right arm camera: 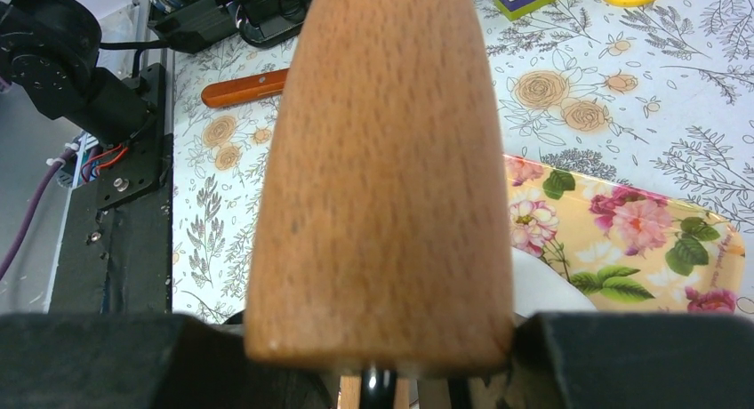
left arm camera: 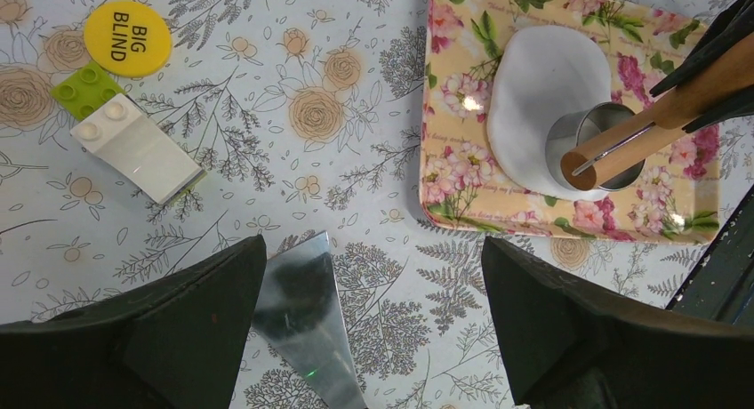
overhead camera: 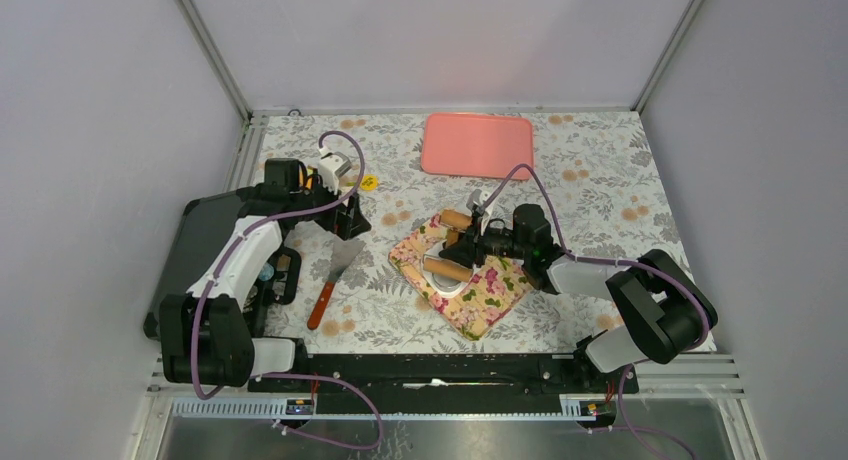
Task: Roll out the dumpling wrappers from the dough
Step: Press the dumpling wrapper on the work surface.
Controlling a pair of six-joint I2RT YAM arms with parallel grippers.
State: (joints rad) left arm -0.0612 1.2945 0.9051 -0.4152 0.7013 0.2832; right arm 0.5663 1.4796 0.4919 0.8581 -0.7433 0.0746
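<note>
The dough (left arm camera: 538,89) is a thin flat white sheet on the floral tray (left arm camera: 462,89); it also shows in the top view (overhead camera: 443,289) and the right wrist view (right arm camera: 538,289). A shiny metal ring cutter (left arm camera: 597,129) stands on the sheet's near edge. My right gripper (overhead camera: 462,245) is shut on the brown wooden rolling pin (right arm camera: 382,160), which reaches over the ring and the dough (left arm camera: 658,124). My left gripper (left arm camera: 373,293) is open and empty, above the table left of the tray, over the spatula blade (left arm camera: 298,311). No cut round wrappers show.
A pink tray (overhead camera: 477,145) lies at the back. The spatula (overhead camera: 335,275) with its orange handle lies left of the floral tray (overhead camera: 480,300). A yellow "BIG BLIND" disc (left arm camera: 127,38) and a white and green block (left arm camera: 133,147) sit behind the spatula.
</note>
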